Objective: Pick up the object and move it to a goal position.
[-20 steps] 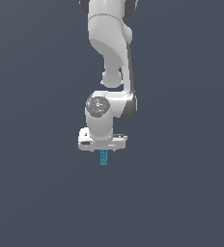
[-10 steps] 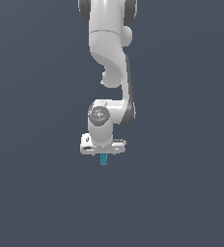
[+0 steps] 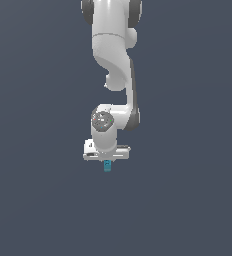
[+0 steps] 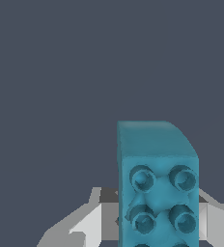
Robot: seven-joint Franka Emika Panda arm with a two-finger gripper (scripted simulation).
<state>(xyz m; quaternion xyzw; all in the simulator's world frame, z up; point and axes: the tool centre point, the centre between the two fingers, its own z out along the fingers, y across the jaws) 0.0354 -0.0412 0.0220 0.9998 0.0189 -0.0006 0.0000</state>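
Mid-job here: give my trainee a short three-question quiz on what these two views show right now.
1. True or false: the small teal-blue studded rectangular block lies loose on the ground.
2. In the exterior view, the block shows: A) above the white hand, B) just below it, C) far off to the exterior view's right.
3. What pattern marks the block's face in the wrist view?

Key: 1. False; it sits between the hand's fingers. 2. B. 3. Rows of round studs.

Teal-blue block [image 4: 157,188] w/ round studs, close up, pale gripper fingers [image 4: 92,224] either side, plain grey bg
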